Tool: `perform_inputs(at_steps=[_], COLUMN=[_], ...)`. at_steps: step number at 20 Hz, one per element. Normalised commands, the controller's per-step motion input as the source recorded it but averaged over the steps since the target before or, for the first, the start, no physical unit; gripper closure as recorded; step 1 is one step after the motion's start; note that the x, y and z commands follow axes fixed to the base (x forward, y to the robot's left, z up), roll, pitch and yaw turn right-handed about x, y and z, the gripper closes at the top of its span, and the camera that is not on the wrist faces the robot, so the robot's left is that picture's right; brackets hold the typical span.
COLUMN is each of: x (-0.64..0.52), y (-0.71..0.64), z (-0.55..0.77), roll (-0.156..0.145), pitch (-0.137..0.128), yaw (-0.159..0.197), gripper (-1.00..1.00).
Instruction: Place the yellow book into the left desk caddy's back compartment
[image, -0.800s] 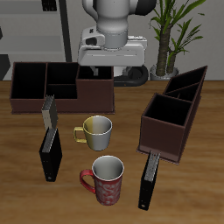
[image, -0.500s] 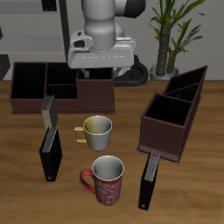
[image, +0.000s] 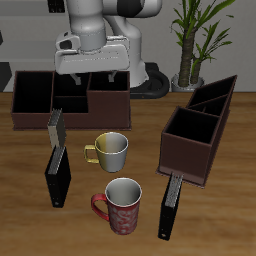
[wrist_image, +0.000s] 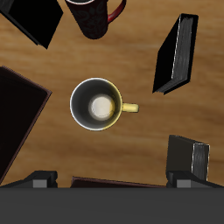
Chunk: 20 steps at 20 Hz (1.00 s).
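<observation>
The yellow book (image: 57, 127) stands upright on the table, its grey edge up, just in front of the long low box; the wrist view shows it too (wrist_image: 186, 157). The left desk caddy (image: 191, 150), dark brown, is the long low box just behind the book. Its back compartment (image: 214, 97) has upright walls. The caddy's edge shows in the wrist view (wrist_image: 16, 114). My gripper (image: 91, 78) is open and empty, high above the table, behind and above the book, and points down (wrist_image: 112, 182).
Another caddy stands at the right. A silver mug (image: 110, 150) with a yellow handle and a red patterned mug (image: 121, 205) stand mid-table. One black book (image: 58, 176) stands near the yellow book, another (image: 171, 205) in front of the right caddy.
My arm has swung sideways toward the yellow book's side, still high. Nothing on the table has moved.
</observation>
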Motion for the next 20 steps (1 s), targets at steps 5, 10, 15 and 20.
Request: perform_inputs(at_steps=[5,10,15,20], x=[-0.12,-0.21,-0.08,-0.04], y=[-0.34,-0.41,-0.31,-0.31], z=[-0.04,-0.12,-0.17,-0.11], roll=[0.005,0.015,-0.007,-0.007], pitch=[-0.008,-0.025,0.006,-0.013], yaw=[-0.02,0.006,-0.03,-0.003], gripper=[-1.0,-1.0,-1.0,-1.0])
